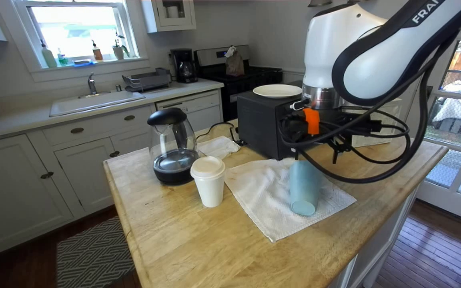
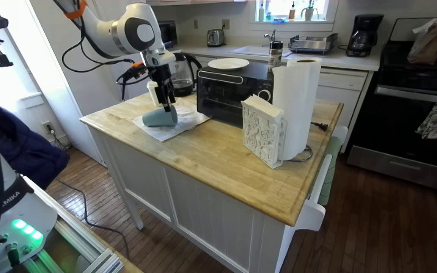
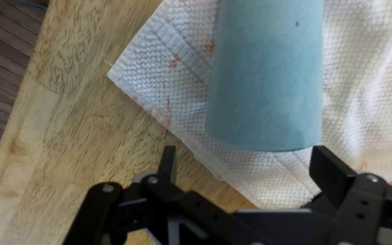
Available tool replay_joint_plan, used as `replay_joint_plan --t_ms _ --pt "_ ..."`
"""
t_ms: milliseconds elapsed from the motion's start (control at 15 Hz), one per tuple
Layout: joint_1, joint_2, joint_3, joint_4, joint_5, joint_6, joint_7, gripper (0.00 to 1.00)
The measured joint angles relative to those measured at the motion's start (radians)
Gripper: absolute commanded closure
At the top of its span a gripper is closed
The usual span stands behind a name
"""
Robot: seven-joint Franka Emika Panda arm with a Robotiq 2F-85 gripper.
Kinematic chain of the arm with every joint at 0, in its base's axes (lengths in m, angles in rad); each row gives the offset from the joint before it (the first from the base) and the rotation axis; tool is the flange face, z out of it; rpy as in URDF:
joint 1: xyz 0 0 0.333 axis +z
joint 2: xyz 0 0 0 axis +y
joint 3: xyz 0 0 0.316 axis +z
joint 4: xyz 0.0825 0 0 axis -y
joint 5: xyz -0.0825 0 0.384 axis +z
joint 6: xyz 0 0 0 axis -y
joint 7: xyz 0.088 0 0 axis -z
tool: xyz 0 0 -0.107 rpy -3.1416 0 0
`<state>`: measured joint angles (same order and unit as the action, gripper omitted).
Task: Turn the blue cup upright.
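The light blue cup point(image 1: 305, 186) lies on its side on a white towel point(image 1: 260, 192) on the wooden island. In an exterior view its base faces the camera; in the other picture of the cup point(image 2: 158, 118) its mouth faces the opposite way. My gripper point(image 2: 167, 108) points down at the mouth end of the cup. In the wrist view the cup point(image 3: 267, 78) fills the upper middle and its rim lies just ahead of the fingertips. There the gripper point(image 3: 247, 163) is open, its fingers wide apart with nothing held between them. Whether a finger touches the rim cannot be told.
A white lidded cup point(image 1: 209, 184) and a glass kettle point(image 1: 174, 160) stand beside the towel. A black toaster oven point(image 2: 222, 94) with a plate point(image 2: 228, 63) on top stands close to the gripper. A napkin holder point(image 2: 262, 132) and paper towel roll point(image 2: 296, 106) stand farther along.
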<state>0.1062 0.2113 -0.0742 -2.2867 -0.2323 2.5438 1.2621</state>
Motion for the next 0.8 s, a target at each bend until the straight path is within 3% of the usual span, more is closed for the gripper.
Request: replay_joint_plan --t_ms 267,533,800 --pt "-0.06 0.003 0.001 0.018 0.144 -0.011 -0.206 0.0" --pt "-0.1 0.026 0.004 0.061 0.298 -0.116 -0.391 0.0" --pt "-0.115 0.073 0.004 0.122 0.363 -0.235 -0.45 0.0"
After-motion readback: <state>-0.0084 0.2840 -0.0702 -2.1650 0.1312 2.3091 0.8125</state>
